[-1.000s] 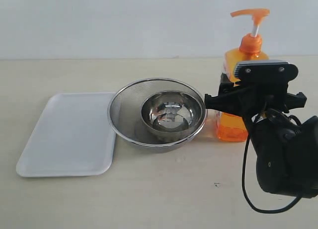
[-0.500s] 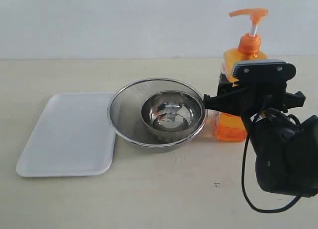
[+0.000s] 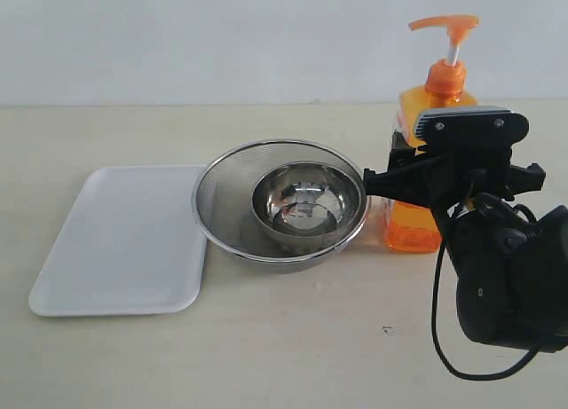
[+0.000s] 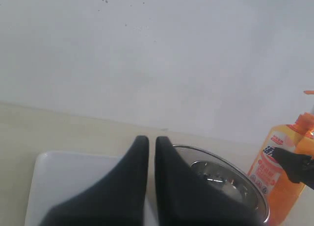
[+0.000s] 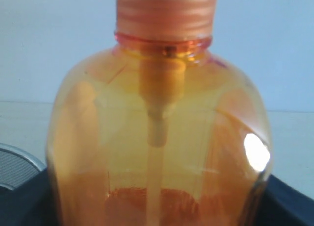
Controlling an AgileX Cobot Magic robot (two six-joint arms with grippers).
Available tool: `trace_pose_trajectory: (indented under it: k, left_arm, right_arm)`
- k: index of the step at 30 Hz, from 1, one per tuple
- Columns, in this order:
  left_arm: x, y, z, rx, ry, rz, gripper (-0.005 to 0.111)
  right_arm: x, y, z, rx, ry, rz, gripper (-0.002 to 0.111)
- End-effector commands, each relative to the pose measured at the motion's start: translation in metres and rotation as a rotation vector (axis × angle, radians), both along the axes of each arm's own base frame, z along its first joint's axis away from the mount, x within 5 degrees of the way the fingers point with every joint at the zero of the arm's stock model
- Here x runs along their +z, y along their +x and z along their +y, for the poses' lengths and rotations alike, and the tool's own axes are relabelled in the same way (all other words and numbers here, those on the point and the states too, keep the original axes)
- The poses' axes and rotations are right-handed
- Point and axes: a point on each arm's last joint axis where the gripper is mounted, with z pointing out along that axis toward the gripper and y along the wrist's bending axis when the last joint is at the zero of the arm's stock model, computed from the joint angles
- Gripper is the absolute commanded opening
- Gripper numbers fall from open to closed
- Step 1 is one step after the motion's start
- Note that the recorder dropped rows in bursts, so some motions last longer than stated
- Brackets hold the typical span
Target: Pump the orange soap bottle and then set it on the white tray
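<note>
The orange soap bottle [image 3: 413, 227] stands upright at the right of the table, its orange pump head [image 3: 444, 22] raised on a white stem. My right gripper [image 3: 417, 174] is closed around the bottle's middle from the near side. In the right wrist view the bottle [image 5: 157, 138] fills the frame, with a dark finger at each lower corner. The white tray [image 3: 124, 240] lies flat at the left with nothing on it. My left gripper [image 4: 151, 140] is shut on nothing, held level in the air on the near side of the tray [image 4: 73, 177]. It does not show in the exterior view.
A round steel mesh strainer [image 3: 206, 183] with a smaller steel bowl [image 3: 306, 200] inside sits between the tray and the bottle, close to both. The right arm's black body [image 3: 506, 276] and cable fill the near right corner. A pale wall stands behind the table.
The bottle and my right gripper have shifted very slightly to the left. The left gripper shows no change.
</note>
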Motion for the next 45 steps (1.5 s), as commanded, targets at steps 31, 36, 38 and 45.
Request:
trace_pose_trajectory:
  k: [31, 36, 38, 45]
  left_arm:
    - [0.0034, -0.0017, -0.0056, 0.063, -0.016, -0.045, 0.005]
    - [0.0036, -0.002, -0.0068, 0.033, -0.191, -0.002, 0.005]
    - [0.0036, -0.002, -0.0069, 0.028, -0.227, 0.007, 0.005]
    - [0.0036, -0.002, -0.0069, 0.023, -0.278, 0.02, 0.005]
  right_arm:
    - [-0.0128, -0.0036, 0.002, 0.037, -0.01, 0.113, 0.0]
    - [-0.0128, -0.0036, 0.002, 0.037, -0.01, 0.113, 0.0]
    - [-0.0128, -0.0036, 0.002, 0.037, -0.01, 0.113, 0.0]
    - [-0.0128, -0.0036, 0.002, 0.037, -0.01, 0.113, 0.0]
